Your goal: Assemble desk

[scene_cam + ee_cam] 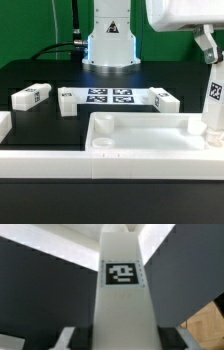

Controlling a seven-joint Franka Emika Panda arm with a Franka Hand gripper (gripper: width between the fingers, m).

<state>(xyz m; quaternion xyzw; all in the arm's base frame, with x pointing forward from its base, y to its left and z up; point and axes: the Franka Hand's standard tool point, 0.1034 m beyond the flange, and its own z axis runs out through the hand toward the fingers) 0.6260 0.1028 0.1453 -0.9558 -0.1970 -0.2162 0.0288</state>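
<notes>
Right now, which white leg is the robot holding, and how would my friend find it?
Find the big white desk top at the front of the black table and follow it to its corner on the exterior view's right. There the end effector grips one leg. It alone stands upright; the other legs lie flat farther back, beside the marker board.

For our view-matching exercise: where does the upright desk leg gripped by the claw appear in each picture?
Exterior view: the leg stands upright at the exterior view's right edge, over the desk top corner on that side.
Wrist view: the leg fills the middle of the picture, running away from the claw.
Shared landmark: the square tag on the leg.
</notes>
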